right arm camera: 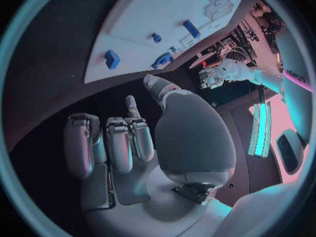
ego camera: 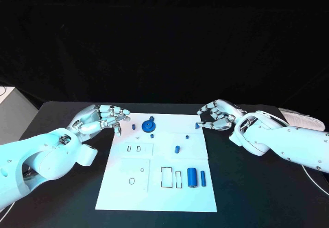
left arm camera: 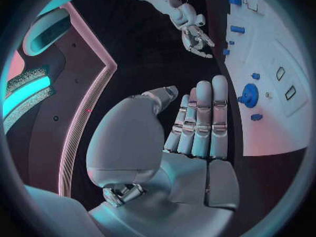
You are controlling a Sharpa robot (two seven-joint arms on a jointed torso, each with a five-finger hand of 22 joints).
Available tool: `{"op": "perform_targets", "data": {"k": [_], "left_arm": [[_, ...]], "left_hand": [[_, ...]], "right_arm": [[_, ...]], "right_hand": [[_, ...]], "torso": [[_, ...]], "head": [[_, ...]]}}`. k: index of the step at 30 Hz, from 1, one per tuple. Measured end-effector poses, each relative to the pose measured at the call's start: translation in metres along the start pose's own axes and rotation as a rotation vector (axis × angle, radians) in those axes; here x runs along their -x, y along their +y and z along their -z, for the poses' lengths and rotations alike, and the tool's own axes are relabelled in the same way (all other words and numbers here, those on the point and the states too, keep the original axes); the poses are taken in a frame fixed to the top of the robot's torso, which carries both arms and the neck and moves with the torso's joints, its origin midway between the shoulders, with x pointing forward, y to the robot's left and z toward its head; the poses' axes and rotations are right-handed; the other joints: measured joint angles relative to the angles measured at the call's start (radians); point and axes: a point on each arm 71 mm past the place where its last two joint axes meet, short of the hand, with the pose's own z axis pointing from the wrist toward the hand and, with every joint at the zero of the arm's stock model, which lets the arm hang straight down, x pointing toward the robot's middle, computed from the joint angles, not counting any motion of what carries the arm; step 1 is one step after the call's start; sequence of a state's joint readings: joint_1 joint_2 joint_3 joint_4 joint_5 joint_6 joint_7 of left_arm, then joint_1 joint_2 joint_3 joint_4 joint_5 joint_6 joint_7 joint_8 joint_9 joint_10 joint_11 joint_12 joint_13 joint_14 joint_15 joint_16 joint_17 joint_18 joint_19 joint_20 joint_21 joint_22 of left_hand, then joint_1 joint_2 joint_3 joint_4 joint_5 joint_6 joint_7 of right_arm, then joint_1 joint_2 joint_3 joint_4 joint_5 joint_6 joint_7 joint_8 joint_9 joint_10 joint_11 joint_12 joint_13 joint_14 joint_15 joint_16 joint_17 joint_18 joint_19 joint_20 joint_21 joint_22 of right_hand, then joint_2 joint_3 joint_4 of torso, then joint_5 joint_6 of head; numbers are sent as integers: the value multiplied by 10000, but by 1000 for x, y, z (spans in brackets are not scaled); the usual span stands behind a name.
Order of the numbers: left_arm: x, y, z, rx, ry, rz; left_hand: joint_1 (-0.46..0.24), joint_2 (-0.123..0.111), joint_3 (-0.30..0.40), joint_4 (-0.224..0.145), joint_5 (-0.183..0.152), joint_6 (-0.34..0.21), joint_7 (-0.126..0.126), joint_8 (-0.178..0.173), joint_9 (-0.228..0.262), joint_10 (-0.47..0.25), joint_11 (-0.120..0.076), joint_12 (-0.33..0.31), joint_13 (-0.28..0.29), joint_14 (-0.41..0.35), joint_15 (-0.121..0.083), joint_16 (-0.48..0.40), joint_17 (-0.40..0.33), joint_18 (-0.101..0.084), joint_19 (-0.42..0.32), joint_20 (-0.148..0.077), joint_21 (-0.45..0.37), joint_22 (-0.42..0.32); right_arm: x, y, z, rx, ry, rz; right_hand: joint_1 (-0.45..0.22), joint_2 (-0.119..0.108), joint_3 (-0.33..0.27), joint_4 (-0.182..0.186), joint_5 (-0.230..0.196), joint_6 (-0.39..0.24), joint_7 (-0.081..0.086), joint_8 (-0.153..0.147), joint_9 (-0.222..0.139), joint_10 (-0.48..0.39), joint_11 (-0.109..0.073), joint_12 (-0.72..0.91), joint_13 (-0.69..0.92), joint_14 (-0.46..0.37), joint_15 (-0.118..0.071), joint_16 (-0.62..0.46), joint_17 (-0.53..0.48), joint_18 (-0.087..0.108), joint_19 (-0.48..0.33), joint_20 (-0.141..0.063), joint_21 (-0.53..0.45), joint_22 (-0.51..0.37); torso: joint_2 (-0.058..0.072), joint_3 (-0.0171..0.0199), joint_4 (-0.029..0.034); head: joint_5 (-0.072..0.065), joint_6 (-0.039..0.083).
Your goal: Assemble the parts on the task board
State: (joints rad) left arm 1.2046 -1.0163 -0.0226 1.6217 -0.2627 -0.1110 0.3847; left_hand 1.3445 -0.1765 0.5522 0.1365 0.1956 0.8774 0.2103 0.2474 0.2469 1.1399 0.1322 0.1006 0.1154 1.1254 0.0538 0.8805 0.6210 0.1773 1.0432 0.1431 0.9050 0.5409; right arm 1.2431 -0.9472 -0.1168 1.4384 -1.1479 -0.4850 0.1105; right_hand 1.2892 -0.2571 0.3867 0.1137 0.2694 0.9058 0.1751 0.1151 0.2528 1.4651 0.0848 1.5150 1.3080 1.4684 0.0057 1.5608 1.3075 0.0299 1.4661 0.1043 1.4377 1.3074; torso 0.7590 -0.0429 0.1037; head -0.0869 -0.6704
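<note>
Hands hover empty at the task board's (ego camera: pixel 158 190) far corners — left hand (ego camera: pixel 102 119) partly open, right hand (ego camera: pixel 218 115) curled shut — so the right should descend squarely onto the small blue part (ego camera: pixel 197 126) lying just beside its fingertips.

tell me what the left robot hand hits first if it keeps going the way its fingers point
Probably the round blue part near the task board far edge: the left robot hand points across toward it, holding nothing. A smaller blue piece may come first; depth is unclear.
</note>
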Motion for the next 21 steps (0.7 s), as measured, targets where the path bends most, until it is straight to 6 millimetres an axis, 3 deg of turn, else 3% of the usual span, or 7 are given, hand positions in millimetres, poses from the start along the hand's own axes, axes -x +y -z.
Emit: {"op": "perform_targets", "data": {"k": [5,9,15,21], "left_arm": [[-1,0,-1,-3,19,13],[-1,1,-2,1,22,17],[-1,1,-2,10,10,12],[0,1,-2,16,-1,8]], "left_hand": [[0,0,0,0,0,0,0,0,0,0,0,0,0,1,0,0,-4,0,0,0,0,-1],[0,0,0,0,0,0,0,0,0,0,0,0,-1,0,-1,-35,-4,0,0,0,0,-1],[0,0,0,0,0,0,0,0,8,1,0,0,8,1,-1,-35,-4,0,0,0,0,-2],[0,0,0,0,0,0,0,0,7,1,0,0,7,1,0,-35,-4,-1,1,0,0,-2]], "right_arm": [[-5,-9,1,-162,304,283],[-10,-14,-2,-280,456,476],[-15,-17,-8,-425,564,689],[-16,-22,-12,-623,541,834]], "right_hand": [[517,340,-1441,60,0,-318,151,-239,-80,-7,96,-128,-1,-4,105,0,0,0,0,72,-1,0],[932,606,-2392,324,0,-394,157,-327,-113,28,132,-135,-1,-38,140,0,0,0,0,143,-38,-1],[1061,701,-2680,533,0,-395,157,-348,-116,28,132,-136,-2,-38,141,0,-1,0,0,143,-38,7],[1162,803,-2833,686,213,-395,157,-347,-116,28,132,-135,-4,-37,140,0,-1,0,0,143,-38,6]], "torso": [[26,27,10],[48,46,30],[74,76,53],[79,76,65]], "head": [[-69,-36],[-101,-69],[-130,-108],[-135,-157]]}}
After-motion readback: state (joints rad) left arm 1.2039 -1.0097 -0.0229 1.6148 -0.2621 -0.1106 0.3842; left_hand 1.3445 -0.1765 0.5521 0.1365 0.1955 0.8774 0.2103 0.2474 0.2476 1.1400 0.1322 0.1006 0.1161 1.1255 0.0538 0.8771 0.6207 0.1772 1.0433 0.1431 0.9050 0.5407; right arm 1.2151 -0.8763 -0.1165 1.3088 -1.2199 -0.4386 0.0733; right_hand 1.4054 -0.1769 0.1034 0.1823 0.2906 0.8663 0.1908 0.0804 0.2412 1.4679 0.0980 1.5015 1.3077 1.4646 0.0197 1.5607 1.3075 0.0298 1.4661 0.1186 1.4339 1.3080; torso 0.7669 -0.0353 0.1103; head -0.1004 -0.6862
